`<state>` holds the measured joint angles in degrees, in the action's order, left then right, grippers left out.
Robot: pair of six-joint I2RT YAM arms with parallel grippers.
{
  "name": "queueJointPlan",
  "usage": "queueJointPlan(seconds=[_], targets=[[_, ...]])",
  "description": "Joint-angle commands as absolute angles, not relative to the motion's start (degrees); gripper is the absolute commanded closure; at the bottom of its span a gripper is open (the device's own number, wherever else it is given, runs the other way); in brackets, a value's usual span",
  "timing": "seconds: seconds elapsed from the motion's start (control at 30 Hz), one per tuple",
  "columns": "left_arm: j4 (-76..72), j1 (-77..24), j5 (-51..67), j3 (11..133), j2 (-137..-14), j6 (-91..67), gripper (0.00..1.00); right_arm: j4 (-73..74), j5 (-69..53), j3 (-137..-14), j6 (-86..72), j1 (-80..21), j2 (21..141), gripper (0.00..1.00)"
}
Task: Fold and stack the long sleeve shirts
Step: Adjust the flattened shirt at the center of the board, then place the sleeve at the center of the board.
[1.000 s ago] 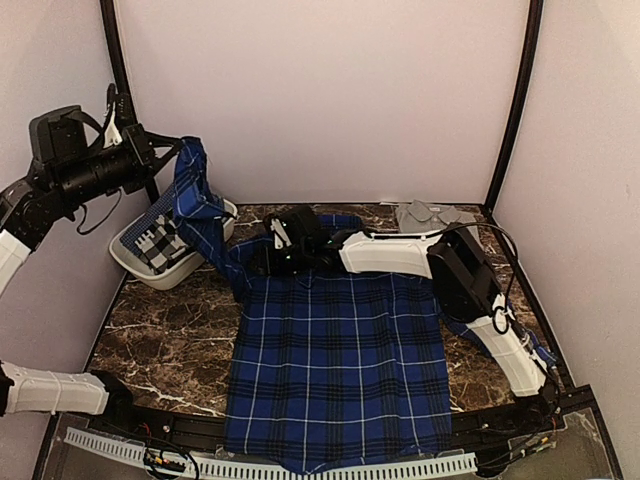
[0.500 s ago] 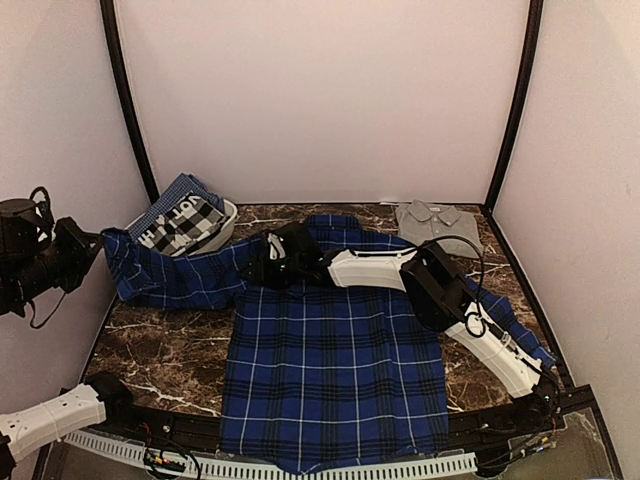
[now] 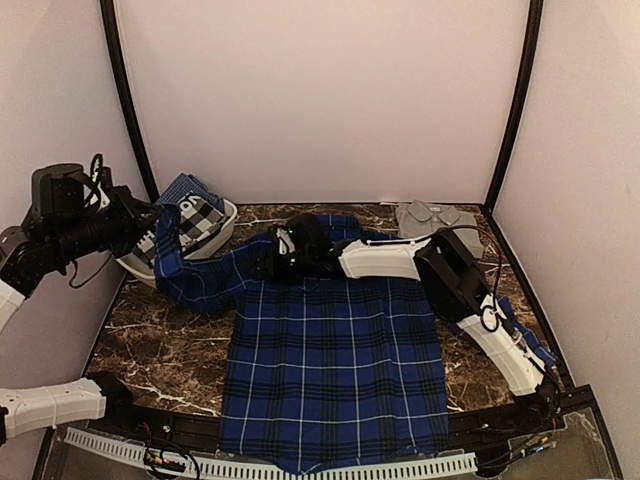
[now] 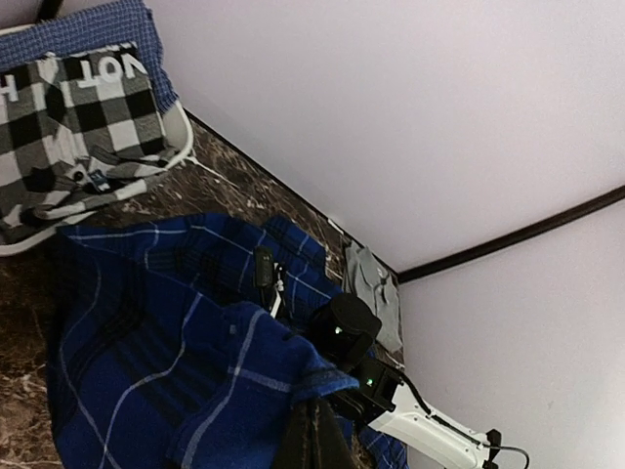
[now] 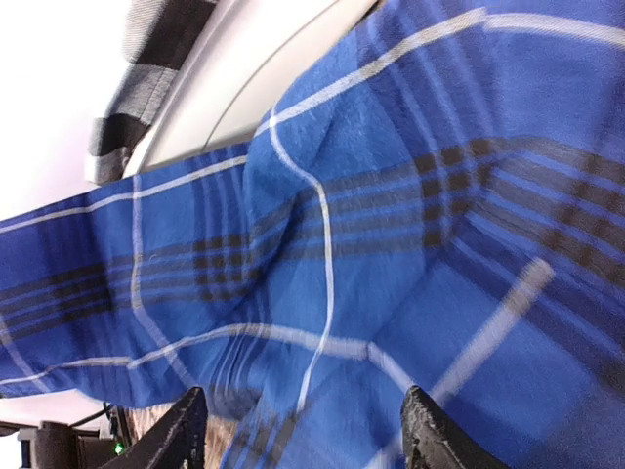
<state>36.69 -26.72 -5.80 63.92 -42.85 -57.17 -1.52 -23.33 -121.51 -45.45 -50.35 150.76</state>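
Now the sleeve (image 3: pixel 205 280), stretched out leftward a moment ago, hangs slack again, its cuff pinched in the left jaws beside the basket (image 3: pixel 230 215). The right jaws, spread, pin the plaid shirt (image 3: pixel 335 370) at its shoulder; it lies flat mid-frame on the bench (image 3: pixel 160 340). Folding the sleeve inward looks next. The grey shirt (image 3: pixel 435 217) sits upper right.

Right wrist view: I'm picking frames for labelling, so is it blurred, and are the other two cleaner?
Right wrist: the plaid shirt fills the frame, stripes smeared at lower right, background blown out white at upper left. Left wrist: tilted, basket crisp, the sleeve near the lens dark and soft. Top external: evenly lit and sharp.
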Motion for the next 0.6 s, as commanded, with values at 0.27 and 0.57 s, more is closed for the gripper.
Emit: queueJointPlan(seconds=[0.27, 0.57], targets=[[2.4, -29.0, 14.9, 60.2, -62.4, -62.6, 1.00, -15.5, -15.4, -76.1, -40.3, -49.4, 105.8, 0.22], [-3.5, -36.4, 12.9, 64.5, -75.9, -65.4, 1.00, -15.4, -9.6, -56.1, -38.9, -51.0, 88.0, 0.16]])
